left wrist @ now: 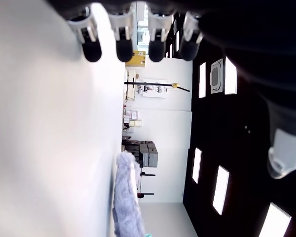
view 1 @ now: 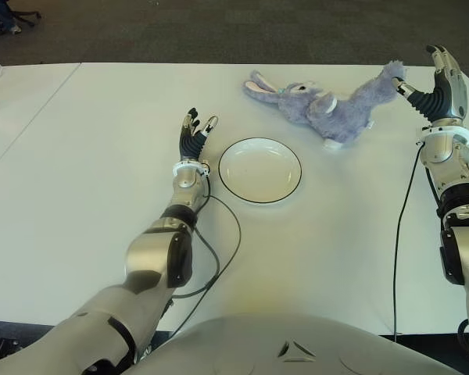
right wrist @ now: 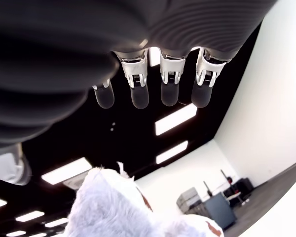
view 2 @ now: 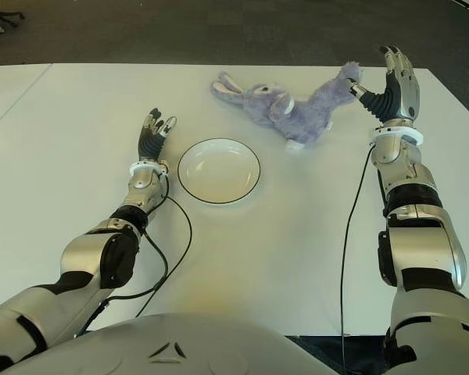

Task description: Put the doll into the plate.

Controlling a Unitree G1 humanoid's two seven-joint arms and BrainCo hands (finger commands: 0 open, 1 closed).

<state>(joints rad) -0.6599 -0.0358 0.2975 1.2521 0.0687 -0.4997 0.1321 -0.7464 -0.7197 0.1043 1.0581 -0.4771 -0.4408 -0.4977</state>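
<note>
Purple doll [view 1: 328, 105] is lain lengthwise toward the right hand [view 1: 442, 86], nearer, fingers extended, nothing grasped.

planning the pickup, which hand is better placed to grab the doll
Right. The right hand is open next to the doll's raised foot at the far right of the table. The left hand, also open, sits left of the plate, with the plate between it and the doll.
</note>
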